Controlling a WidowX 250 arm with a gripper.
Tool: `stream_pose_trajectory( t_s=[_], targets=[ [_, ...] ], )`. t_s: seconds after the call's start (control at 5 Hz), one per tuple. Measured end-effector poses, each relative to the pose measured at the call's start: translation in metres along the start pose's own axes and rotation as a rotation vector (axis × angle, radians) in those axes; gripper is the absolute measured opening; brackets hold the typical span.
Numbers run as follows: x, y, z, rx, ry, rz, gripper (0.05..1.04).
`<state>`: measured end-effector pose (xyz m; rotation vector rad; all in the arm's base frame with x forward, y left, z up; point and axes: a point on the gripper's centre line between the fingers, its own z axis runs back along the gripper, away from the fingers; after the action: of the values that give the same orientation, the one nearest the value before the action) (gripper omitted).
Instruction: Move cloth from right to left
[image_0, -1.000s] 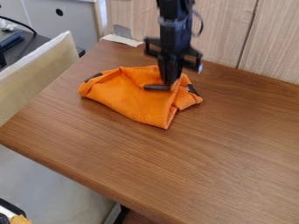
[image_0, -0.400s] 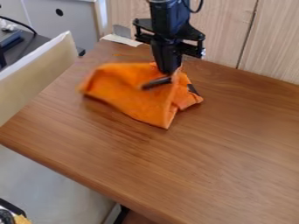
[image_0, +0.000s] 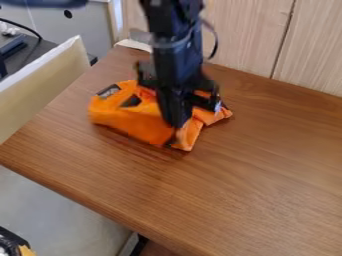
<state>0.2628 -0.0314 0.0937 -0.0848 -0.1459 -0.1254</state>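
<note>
Well, at the far left of the worktop (image_0: 240, 175) the orange cloth (image_0: 127, 119) lies rumpled, its left end near the table edge, so I'd keep any leftward drag short and low. Further right, the arm (image_0: 175, 52) stands over it, jaws down at its near folds; how wide they are, or whether they're pinching any fabric, I can't tell. Best grip several layers before pulling, or the cloth's right end may lag and twist.
</note>
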Motion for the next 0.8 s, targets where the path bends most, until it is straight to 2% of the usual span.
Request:
stream_pose_trajectory(
  t_s=[0.2,0.4,0.6,0.8],
  targets=[
    [-0.019,-0.002,-0.014,-0.005,0.048,0.010,0.053],
    [-0.041,-0.007,-0.035,-0.018,0.122,-0.009,0.053],
    [-0.051,-0.009,-0.053,-0.014,0.155,-0.025,0.074],
    [-0.049,-0.013,-0.056,0.003,0.130,-0.038,0.204]
  ],
)
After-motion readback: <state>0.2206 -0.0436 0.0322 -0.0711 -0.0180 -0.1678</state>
